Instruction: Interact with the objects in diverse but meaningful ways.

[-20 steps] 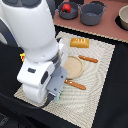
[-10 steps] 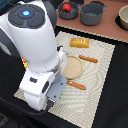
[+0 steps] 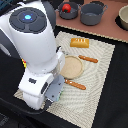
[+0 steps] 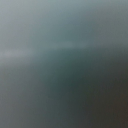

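While the big white arm (image 3: 37, 55) bends low over the near corner of the woven beige placemat (image 3: 102, 75), its body hides the gripper completely, so I cannot tell whether the jaws are spread or pressed together. The wrist view offers only a flat grey-green blur with nothing to make out.

On the mat I count one round tan plate (image 3: 73, 66), two orange-brown sticks, one beside the plate toward the exterior view's right and the other (image 3: 75, 84) just below the plate, and one orange-yellow bread loaf (image 3: 79, 42). The loaf is small, oblong and glossy, lying flat near the mat's far edge, apart from the plate.

Beyond the mat, on the brown tabletop (image 3: 110, 30), stand two grey pots. The smaller one (image 3: 69, 10) holds a single small red ball-like food (image 3: 65, 7); the larger grey two-handled pot (image 3: 93, 13) sits just beside it, toward the exterior view's right. At the far right edge, one pale bowl-like dish (image 3: 123, 17) is cut off by the frame.
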